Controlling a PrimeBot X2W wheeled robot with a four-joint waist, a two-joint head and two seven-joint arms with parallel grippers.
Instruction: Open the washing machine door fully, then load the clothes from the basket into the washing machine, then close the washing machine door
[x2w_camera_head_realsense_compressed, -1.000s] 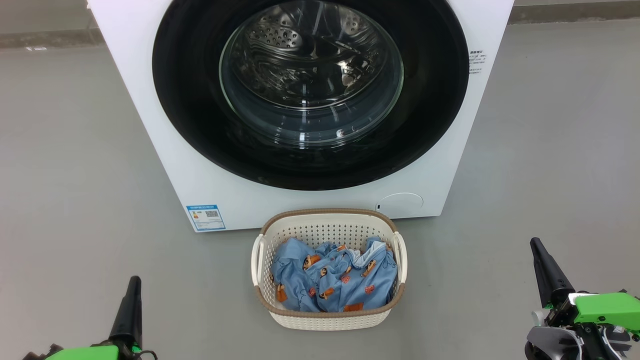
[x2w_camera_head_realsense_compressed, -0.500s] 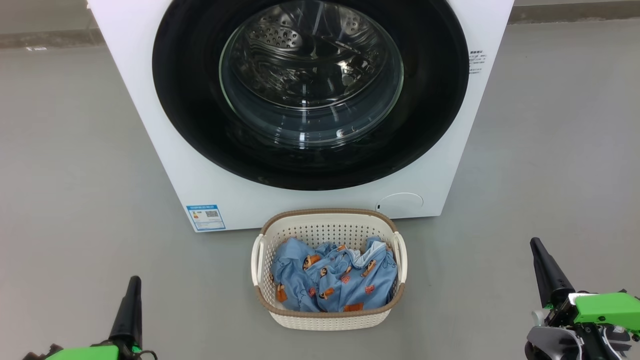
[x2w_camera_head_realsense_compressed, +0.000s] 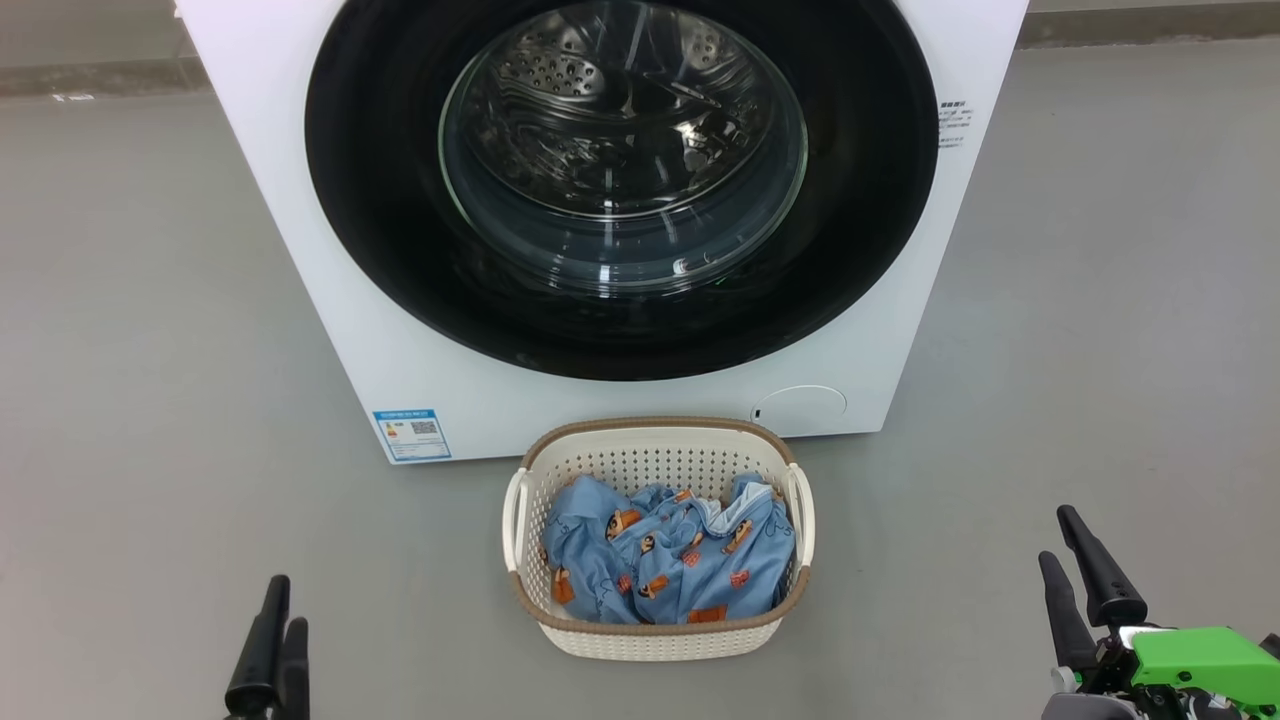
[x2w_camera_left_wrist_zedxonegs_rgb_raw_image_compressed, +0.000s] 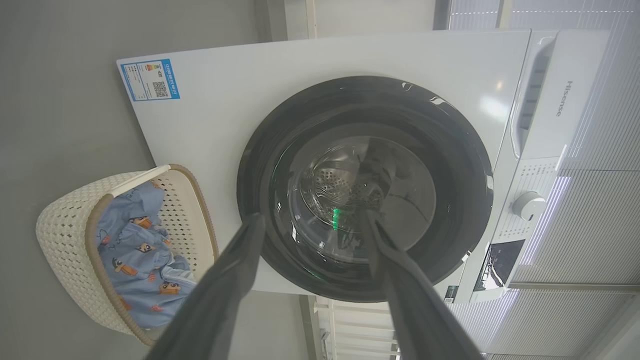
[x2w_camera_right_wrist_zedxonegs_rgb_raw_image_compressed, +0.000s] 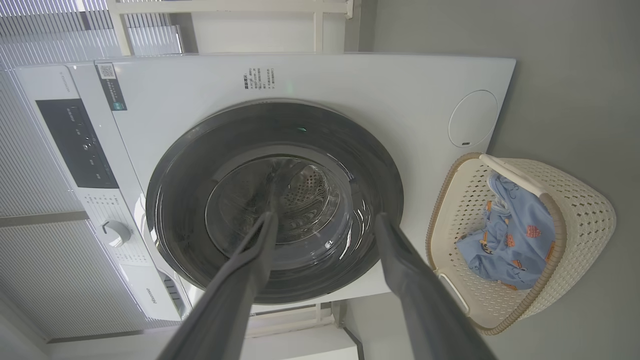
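The washing machine door (x2w_camera_head_realsense_compressed: 622, 160), closed at upper centre of the head view, is judged rigid and glossy, likely slippery; take hold at its black rim edge, as no handle recess is discernible. The left gripper (x2w_camera_head_realsense_compressed: 278, 640) and right gripper (x2w_camera_head_realsense_compressed: 1080, 580), at the lower corners, stand spread and empty. The grey floor (x2w_camera_head_realsense_compressed: 150, 350) is smooth with ample room, and the basket (x2w_camera_head_realsense_compressed: 660, 425) sits just below the door.
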